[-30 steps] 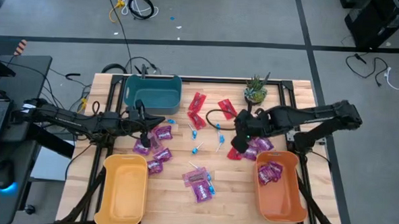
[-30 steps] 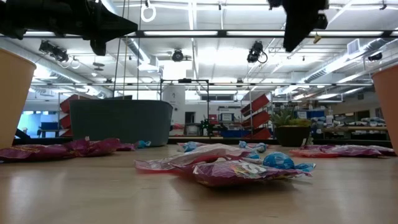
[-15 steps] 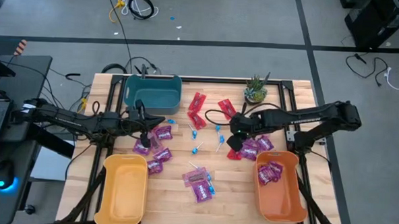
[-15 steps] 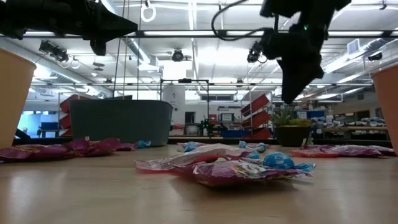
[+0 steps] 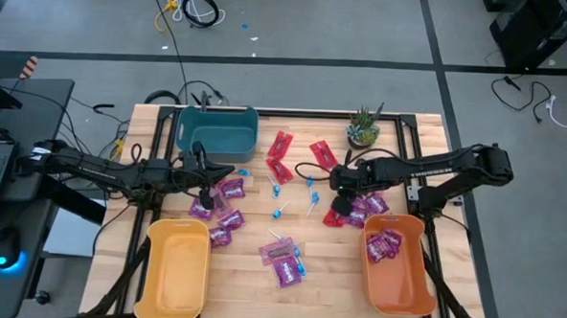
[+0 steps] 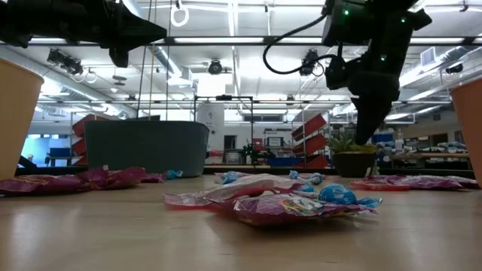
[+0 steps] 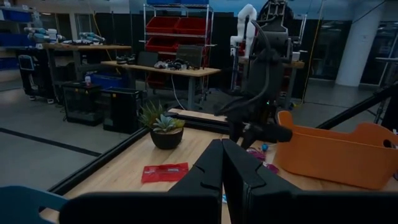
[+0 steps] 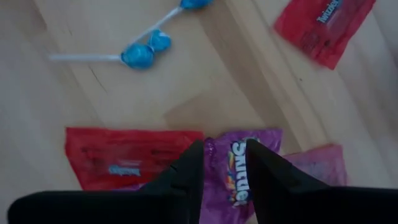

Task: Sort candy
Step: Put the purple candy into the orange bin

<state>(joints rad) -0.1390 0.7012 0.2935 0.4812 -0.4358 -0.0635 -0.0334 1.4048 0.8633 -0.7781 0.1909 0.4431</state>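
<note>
Candy lies scattered over the wooden table. My right gripper (image 5: pixel 336 202) (image 6: pixel 367 134) is open and points down, hovering just above a purple packet (image 8: pixel 239 167) that lies flat beside a red packet (image 8: pixel 124 163); its fingers are still above the packet without touching it. Blue lollipops (image 8: pixel 140 56) lie a little beyond. My left gripper (image 5: pixel 207 196) (image 7: pixel 222 146) is shut and empty, held above a cluster of purple packets (image 5: pixel 219 209) near the teal bin (image 5: pixel 218 129).
The orange bin (image 5: pixel 414 285) at the near right holds purple packets (image 5: pixel 383 243). The yellow bin (image 5: pixel 176 269) sits at the near left. A potted plant (image 5: pixel 363 129) stands at the far edge. More red packets (image 5: pixel 282 154) and a mixed pile (image 5: pixel 284 260) lie mid-table.
My right gripper has come down from high above the table toward the purple and red packets, ending just above them. No candy has moved.
</note>
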